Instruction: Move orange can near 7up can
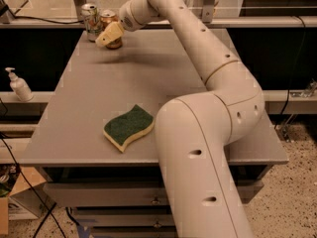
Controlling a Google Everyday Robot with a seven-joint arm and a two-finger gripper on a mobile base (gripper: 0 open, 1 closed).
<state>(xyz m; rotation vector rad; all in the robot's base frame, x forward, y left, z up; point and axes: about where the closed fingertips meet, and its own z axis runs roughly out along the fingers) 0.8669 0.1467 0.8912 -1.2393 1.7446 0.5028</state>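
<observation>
The orange can [108, 18] stands at the table's far left corner, right beside the 7up can [89, 20], which is white with green marks. My gripper [111, 33] reaches in from the right and is open around the orange can. One beige finger [110, 32] covers the can's middle, so only its top and its base show. The two cans are almost touching. The can's base is at or just above the tabletop; I cannot tell which.
A green and yellow sponge [129, 127] lies near the front of the grey table [84, 93]. My white arm spans the right half of the table. A soap bottle [19, 86] stands on a shelf at the left. A cardboard box [15, 202] sits on the floor.
</observation>
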